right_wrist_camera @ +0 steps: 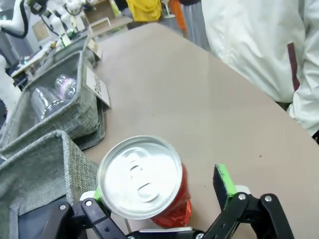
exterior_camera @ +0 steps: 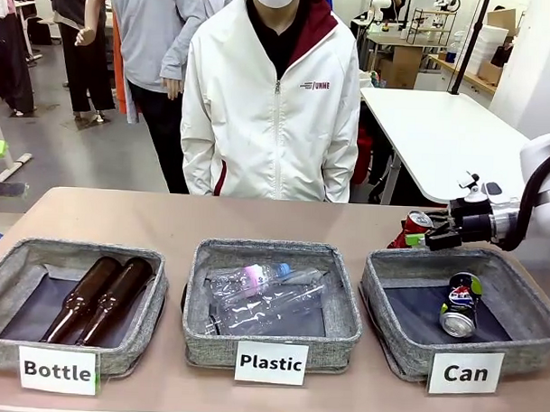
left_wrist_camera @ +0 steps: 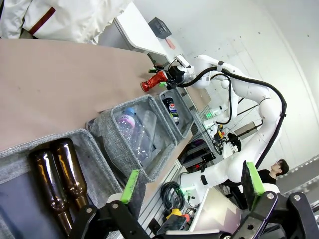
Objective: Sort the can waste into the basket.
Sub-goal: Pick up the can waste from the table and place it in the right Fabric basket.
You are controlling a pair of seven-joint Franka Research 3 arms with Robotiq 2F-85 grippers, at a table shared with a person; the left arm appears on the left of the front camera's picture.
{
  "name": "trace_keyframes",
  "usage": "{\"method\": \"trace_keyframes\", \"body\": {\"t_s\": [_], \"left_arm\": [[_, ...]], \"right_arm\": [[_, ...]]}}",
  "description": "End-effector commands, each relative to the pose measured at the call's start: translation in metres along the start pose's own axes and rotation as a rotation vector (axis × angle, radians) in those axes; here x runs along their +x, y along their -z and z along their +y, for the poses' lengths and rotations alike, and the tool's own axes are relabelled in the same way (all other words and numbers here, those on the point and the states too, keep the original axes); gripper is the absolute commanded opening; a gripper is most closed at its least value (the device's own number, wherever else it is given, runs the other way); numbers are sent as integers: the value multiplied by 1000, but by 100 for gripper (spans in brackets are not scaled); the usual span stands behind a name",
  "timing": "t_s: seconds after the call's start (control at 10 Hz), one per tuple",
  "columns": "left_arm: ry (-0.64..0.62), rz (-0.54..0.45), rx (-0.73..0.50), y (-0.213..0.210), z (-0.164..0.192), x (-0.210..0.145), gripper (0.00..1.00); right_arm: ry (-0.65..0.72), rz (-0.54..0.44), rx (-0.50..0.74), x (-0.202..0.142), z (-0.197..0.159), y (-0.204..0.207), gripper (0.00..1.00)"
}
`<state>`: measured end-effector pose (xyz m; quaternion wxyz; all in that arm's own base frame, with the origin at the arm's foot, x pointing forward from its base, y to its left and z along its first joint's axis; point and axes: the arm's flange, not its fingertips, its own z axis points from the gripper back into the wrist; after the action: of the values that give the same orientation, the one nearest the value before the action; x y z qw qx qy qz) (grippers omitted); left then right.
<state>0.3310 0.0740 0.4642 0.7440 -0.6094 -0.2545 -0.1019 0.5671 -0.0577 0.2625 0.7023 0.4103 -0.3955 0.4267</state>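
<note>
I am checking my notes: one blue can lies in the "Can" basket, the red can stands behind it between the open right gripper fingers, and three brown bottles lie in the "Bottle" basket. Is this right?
Not quite: the "Bottle" basket holds two brown bottles, not three, as the front view shows. The rest is right: the blue can lies in the "Can" basket, and the red can stands behind it between the open right gripper fingers.

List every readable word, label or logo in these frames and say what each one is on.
"Bottle": white label on the left basket.
"Plastic": white label on the middle basket.
"Can": white label on the right basket.
Jacket chest print: too small to read.
Dark can: round red-white-blue logo, wording unreadable.
Red can: no legible print.
</note>
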Motion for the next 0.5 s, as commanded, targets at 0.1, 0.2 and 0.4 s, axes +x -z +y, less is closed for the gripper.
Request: {"method": "trace_keyframes", "body": {"t_s": [0.1,0.2,0.4], "left_arm": [[9,3,3,-1,-2,-1,100],[9,3,3,-1,-2,-1,100],[9,3,3,-1,-2,-1,100]], "right_arm": [[1,-54,-22,0,-1,8,100],[-4,-48,-14,1,1,8,61],[8,-50,-4,0,1,6,1]]}}
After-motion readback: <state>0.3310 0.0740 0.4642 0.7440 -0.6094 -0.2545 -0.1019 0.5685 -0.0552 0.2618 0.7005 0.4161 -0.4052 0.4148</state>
